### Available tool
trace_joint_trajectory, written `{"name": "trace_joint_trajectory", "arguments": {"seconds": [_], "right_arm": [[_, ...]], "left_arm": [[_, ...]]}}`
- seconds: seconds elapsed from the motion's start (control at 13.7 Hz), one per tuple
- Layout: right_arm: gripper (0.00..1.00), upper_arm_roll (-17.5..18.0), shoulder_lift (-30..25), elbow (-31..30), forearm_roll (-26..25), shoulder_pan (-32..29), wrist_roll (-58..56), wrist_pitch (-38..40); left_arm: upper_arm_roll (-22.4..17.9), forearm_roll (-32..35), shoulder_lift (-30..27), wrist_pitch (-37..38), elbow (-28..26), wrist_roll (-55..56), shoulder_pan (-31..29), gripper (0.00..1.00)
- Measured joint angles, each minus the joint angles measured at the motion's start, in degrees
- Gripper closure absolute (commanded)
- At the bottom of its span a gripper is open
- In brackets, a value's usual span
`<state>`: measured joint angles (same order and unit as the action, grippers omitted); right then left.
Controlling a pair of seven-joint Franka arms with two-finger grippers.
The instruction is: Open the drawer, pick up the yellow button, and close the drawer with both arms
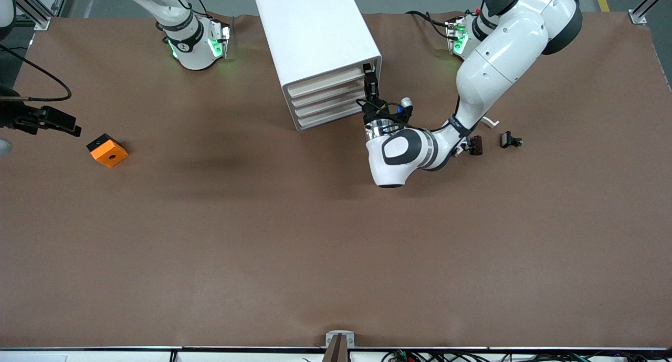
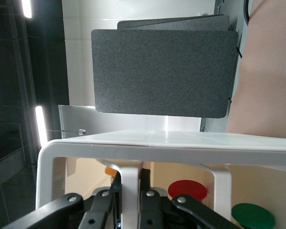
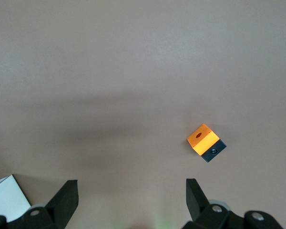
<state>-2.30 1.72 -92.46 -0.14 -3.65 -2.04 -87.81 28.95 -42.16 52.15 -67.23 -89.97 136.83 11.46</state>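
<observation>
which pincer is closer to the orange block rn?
Right. The right pincer hangs open at the right arm's end of the table, close to the orange block. The left pincer is shut on the handle of the white drawer cabinet, well away from it.

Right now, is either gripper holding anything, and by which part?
The left gripper is shut on the top drawer's handle, at its upright middle bar. The right gripper is open over bare table, holding nothing.

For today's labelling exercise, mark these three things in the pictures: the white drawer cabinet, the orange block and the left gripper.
white drawer cabinet (image 1: 315, 26), front view, on its top panel.
orange block (image 1: 108, 152), front view, on its orange top face.
left gripper (image 2: 131, 200), left wrist view, between its fingertips, shut on the drawer handle.
</observation>
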Motion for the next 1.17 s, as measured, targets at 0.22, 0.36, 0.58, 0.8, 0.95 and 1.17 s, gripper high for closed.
{"name": "trace_joint_trajectory", "arguments": {"seconds": [0.22, 0.36, 0.58, 0.8, 0.95, 1.17], "right_arm": [[0.00, -0.58, 0.03, 0.00, 0.00, -0.48, -0.01, -0.07], [0.00, -0.80, 0.06, 0.00, -0.01, -0.74, -0.02, -0.08], [0.00, -0.73, 0.19, 0.00, 0.00, -0.77, 0.01, -0.08], [0.00, -0.44, 0.20, 0.00, 0.03, -0.59, 3.32, 0.03], [0.00, -0.20, 0.20, 0.00, 0.06, 0.31, 7.80, 0.44], [0.00, 0.14, 0.20, 0.00, 0.07, 3.90, 17.29, 0.97]], "left_arm": [[-1.40, -0.19, -0.19, 0.58, 0.19, -0.32, -0.97, 0.85], [-2.11, -0.65, -0.87, 1.21, 1.36, 0.26, -2.61, 0.85], [-2.74, -0.65, -1.42, 1.32, 1.73, 0.27, -3.27, 0.85], [-2.84, -0.65, -1.44, 1.32, 1.81, 0.27, -3.32, 0.85], [-2.91, -0.65, -1.45, 1.32, 2.11, 0.27, -3.69, 0.85], [-3.09, -0.65, -1.45, 1.28, 3.08, 0.27, -4.93, 0.85]]}}
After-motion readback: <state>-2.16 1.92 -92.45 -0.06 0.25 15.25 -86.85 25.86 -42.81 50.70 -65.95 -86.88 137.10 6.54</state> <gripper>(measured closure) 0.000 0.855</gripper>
